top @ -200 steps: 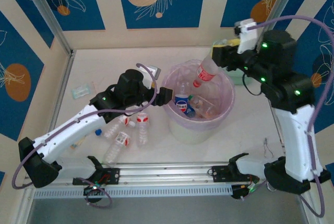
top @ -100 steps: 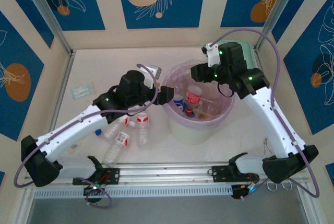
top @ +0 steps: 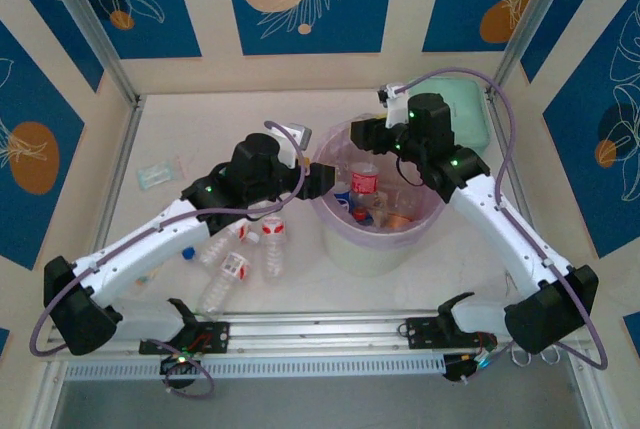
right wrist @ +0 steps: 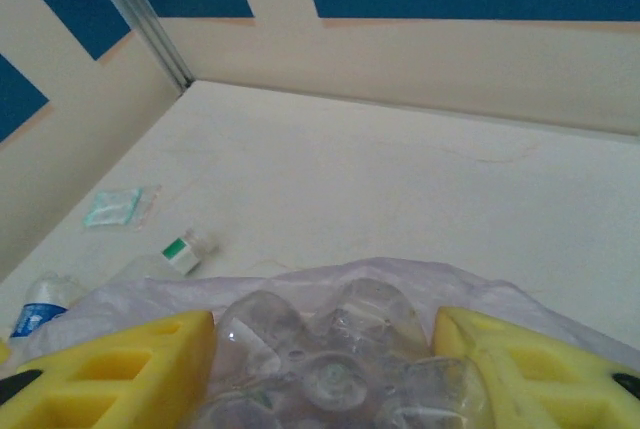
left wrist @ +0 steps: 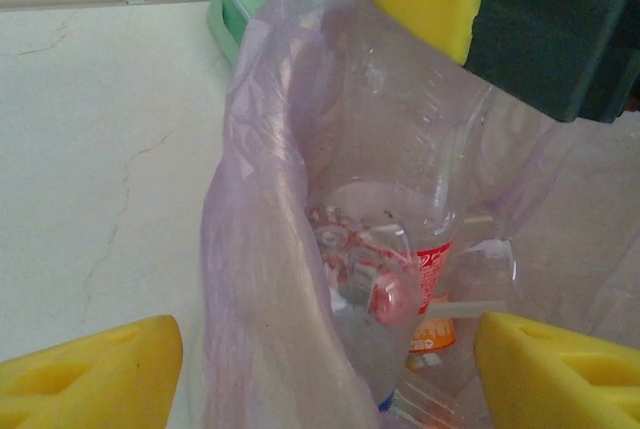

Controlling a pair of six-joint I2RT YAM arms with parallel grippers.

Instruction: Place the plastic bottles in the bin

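Top external is showing the right jaws gripping a red-labelled bottle (top: 365, 181) by its base, hanging it inside the bin (top: 372, 249), likely for a clean drop; left jaws are gaping wide at the rim. Other bottles (top: 232, 271) are lying on the desk (top: 200, 139).

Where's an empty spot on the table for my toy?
The table is bare along the back wall, from the packet across to the bin. Also bare: the strip between the bin and the front rail. It is crowded left of the bin, where bottles lie under the left arm, and at the bin's rim, where both arms meet.
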